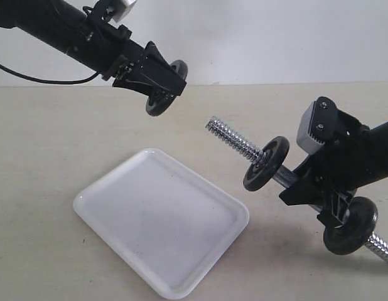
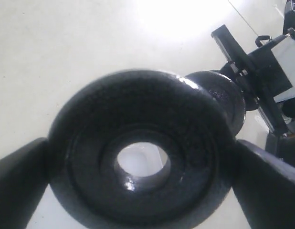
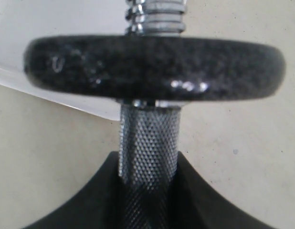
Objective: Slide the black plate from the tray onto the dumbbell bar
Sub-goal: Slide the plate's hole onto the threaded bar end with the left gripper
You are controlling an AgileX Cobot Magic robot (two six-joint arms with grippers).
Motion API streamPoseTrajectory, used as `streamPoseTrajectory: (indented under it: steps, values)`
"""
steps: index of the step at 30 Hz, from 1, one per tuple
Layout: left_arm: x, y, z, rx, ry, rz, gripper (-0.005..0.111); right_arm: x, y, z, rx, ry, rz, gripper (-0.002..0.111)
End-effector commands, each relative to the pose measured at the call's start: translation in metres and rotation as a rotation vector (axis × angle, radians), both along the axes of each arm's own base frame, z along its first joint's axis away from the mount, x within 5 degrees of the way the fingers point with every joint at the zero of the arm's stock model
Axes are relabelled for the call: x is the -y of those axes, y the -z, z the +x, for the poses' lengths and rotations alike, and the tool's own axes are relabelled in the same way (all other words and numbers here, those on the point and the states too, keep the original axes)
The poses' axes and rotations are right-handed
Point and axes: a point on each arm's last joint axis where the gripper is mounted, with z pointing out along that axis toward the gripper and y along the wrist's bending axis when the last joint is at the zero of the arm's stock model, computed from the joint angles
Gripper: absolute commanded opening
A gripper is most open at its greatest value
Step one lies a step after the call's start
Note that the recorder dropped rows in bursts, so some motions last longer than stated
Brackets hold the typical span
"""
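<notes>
Chrome dumbbell bar point(image 1: 235, 139) clamped mid-shaft in my right gripper point(image 1: 319, 188), right of exterior view. My left gripper point(image 1: 164, 84) clamps black plate point(image 1: 157, 105), upper left, off tray point(image 1: 100, 194). Next, I judge: align hole with threaded end, slide on.

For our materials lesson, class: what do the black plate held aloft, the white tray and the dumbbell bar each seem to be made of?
Black plate: probably cast iron, matte black coating; grainy pebbled face with dull glints.
Tray: likely plastic or melamine; glossy white, smooth, soft reflections.
Dumbbell bar: apparently chromed steel; bright shiny threads, knurled grip.
</notes>
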Motion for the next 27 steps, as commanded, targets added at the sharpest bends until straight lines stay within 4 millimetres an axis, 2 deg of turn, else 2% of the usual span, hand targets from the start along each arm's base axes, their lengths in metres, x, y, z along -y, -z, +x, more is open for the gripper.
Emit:
streamPoseTrajectory:
  steps: [1, 6, 13, 27]
  values:
    - [0.006, -0.015, -0.001, -0.015, -0.02, -0.077, 0.004, -0.01, -0.03, 0.003, 0.046, 0.013, 0.173, 0.0]
    - [0.011, -0.01, -0.005, -0.078, -0.04, -0.103, 0.004, -0.011, -0.032, 0.003, 0.065, -0.005, 0.183, 0.0]
    - [0.027, 0.01, -0.021, -0.163, -0.003, -0.082, 0.004, -0.011, -0.032, 0.003, 0.069, -0.008, 0.188, 0.0]
    - [0.031, 0.009, -0.022, -0.248, -0.052, -0.104, 0.004, -0.013, -0.033, 0.001, 0.058, -0.025, 0.207, 0.0]
